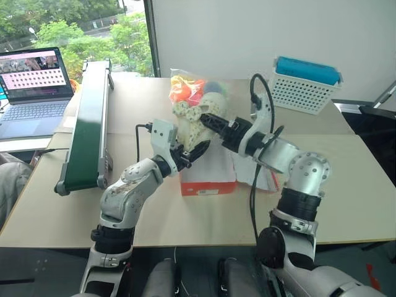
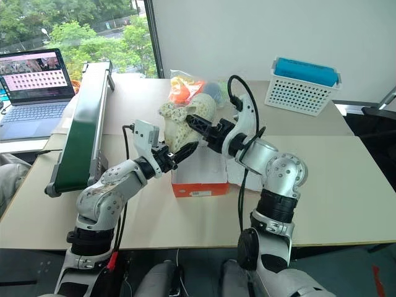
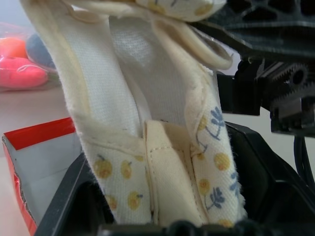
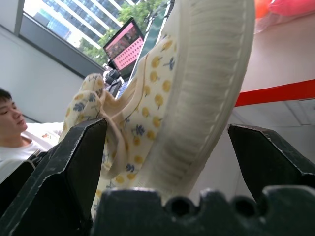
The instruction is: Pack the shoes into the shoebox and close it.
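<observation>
Left gripper (image 1: 193, 150): clamped on the heel end of one of the shoes (image 1: 189, 120), holding it raised over the shoebox (image 1: 207, 176).
Shoes: cream fabric with small yellow and blue prints, lifted between both grippers above the box.
Shoebox: red-orange, open, white inside, on the table (image 1: 346, 185) below the shoes.
Right gripper (image 1: 207, 119): fingers spread wide on either side of a shoe's sole, not pressing it.
Toy bag (image 1: 189, 86): behind the shoes.
Basket (image 1: 303, 83): white, blue top, far right.

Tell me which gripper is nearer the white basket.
Right. The right gripper is over the shoebox, closer to the white basket; the left gripper is farther from it.
</observation>
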